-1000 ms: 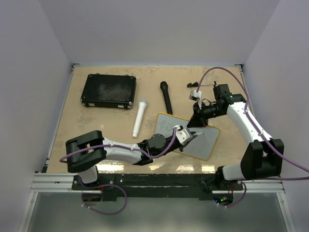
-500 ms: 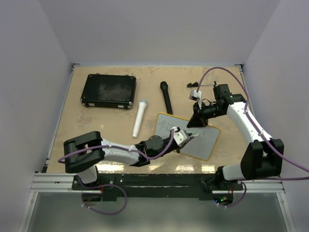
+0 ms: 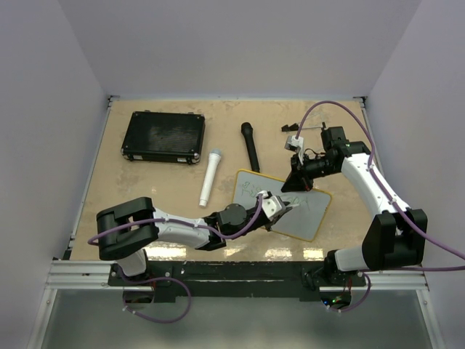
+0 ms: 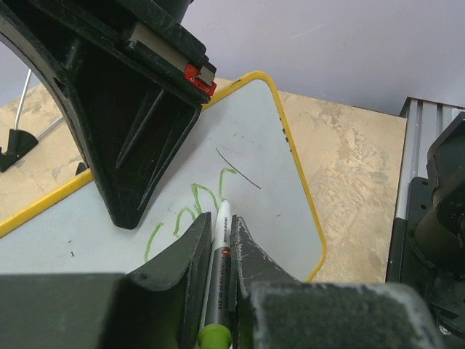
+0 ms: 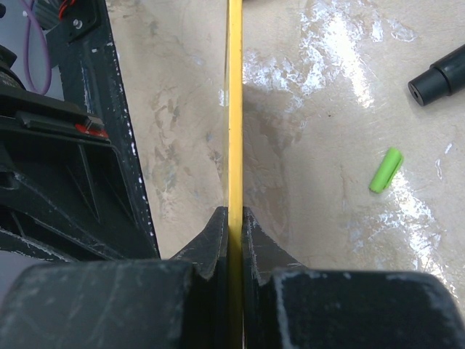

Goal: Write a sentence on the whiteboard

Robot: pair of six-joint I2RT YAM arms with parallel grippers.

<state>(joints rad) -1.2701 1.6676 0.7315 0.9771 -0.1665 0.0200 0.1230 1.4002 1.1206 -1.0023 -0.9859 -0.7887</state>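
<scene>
The whiteboard (image 3: 314, 212), yellow-rimmed, is held up above the table's front middle. My right gripper (image 3: 294, 186) is shut on its far rim (image 5: 234, 109), which runs edge-on between the jaws (image 5: 234, 215). My left gripper (image 3: 285, 207) reaches over the board from the left and is shut on a grey marker (image 4: 220, 254) with a green end. The marker's white tip touches the whiteboard (image 4: 251, 131). Green strokes of the sentence (image 4: 190, 209) curve just left of the tip. The right gripper's black fingers (image 4: 138, 131) clamp the board's rim.
A black case (image 3: 163, 136) sits at the back left. A white microphone (image 3: 211, 177) lies left of the board and a black microphone (image 3: 251, 145) behind it. A green marker cap (image 5: 385, 169) rests on the table beside the board, near the black microphone's end (image 5: 439, 73).
The left gripper and marker have shifted slightly across the board. The right arm has not moved and keeps its hold on the rim.
</scene>
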